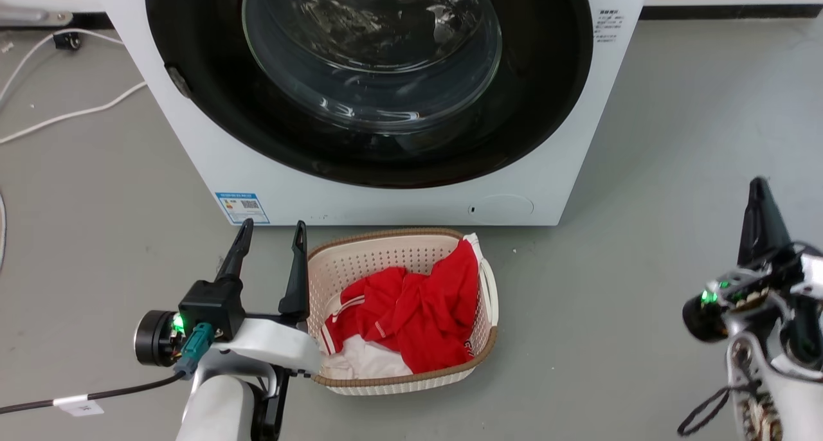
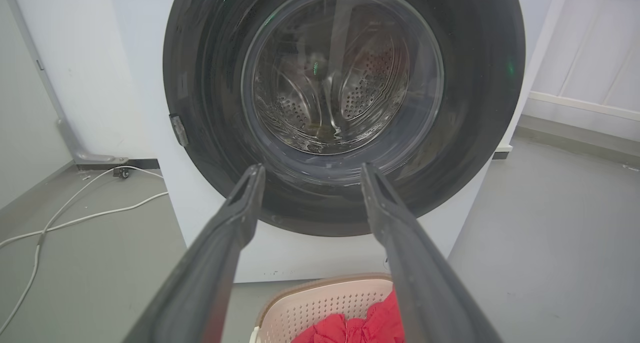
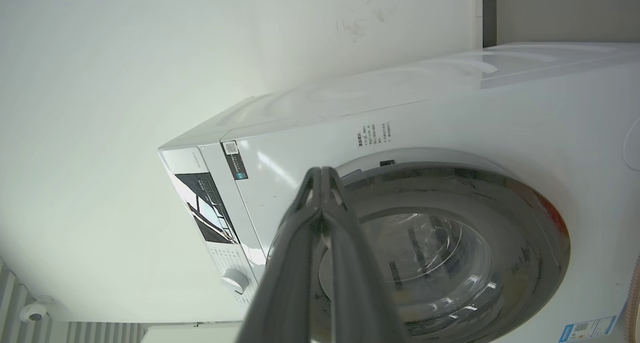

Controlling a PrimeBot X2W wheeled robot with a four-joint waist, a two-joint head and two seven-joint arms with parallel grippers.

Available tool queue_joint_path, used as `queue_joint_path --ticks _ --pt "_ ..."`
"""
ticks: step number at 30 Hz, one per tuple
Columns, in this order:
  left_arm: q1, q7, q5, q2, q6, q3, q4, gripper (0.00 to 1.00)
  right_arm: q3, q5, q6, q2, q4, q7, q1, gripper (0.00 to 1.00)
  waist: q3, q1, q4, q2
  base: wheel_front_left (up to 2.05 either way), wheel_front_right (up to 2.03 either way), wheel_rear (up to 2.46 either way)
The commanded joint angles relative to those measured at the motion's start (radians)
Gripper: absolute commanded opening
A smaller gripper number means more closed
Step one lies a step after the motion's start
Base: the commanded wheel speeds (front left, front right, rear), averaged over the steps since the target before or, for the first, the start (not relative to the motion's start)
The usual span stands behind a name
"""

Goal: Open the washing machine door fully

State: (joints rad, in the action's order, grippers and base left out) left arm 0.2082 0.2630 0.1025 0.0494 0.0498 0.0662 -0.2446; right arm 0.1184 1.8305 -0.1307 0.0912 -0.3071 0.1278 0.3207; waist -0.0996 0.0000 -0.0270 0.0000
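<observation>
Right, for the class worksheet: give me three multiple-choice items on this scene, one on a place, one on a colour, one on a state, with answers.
1. Where is the laundry basket? A) on the floor before the washing machine B) atop the machine C) inside the drum
2. The large garment in the basket is: A) blue B) red C) green
3. The left gripper is: A) open, empty B) shut on cloth C) shut on the rim
Answers: 1 A, it sits on grey floor below the machine's front. 2 B, red cloth lies heaped inside. 3 A, it is spread wide with nothing in it.
</observation>
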Motion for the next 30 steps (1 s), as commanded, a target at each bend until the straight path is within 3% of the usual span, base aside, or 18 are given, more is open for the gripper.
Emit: queue_joint_path --ticks 1,9,17,24,30 --pt "0.016 0.003 0.002 0.002 0.002 0.0 0.007 1.0 0.003 0.021 0.0 0.018 -0.026 -0.023 0.047 0.0 -0.022 0.0 -0.004 0.0 0.0 0.0 0.0" --pt "0.053 0.003 0.018 0.002 0.01 -0.001 0.04 1.0 -0.03 0.079 0.0 0.163 -0.209 -0.148 0.262 0.0 -0.098 0.0 -0.028 0.0 0.0 0.0 0.0" --pt "0.081 0.003 0.014 0.002 0.01 0.001 0.064 1.0 -0.142 0.08 0.0 0.291 -0.348 -0.288 0.478 0.0 -0.172 0.0 -0.047 0.0 0.0 0.0 0.0" --pt "0.114 0.003 0.017 0.002 0.016 0.004 0.082 1.0 -0.276 0.046 0.0 0.338 -0.425 -0.386 0.668 0.0 -0.248 0.0 -0.061 0.0 0.0 0.0 0.0" --pt "0.144 0.003 0.023 0.002 0.011 0.018 0.101 1.0 -0.369 0.017 0.0 0.33 -0.493 -0.422 0.81 0.0 -0.3 0.0 -0.078 0.0 0.0 0.0 0.0"
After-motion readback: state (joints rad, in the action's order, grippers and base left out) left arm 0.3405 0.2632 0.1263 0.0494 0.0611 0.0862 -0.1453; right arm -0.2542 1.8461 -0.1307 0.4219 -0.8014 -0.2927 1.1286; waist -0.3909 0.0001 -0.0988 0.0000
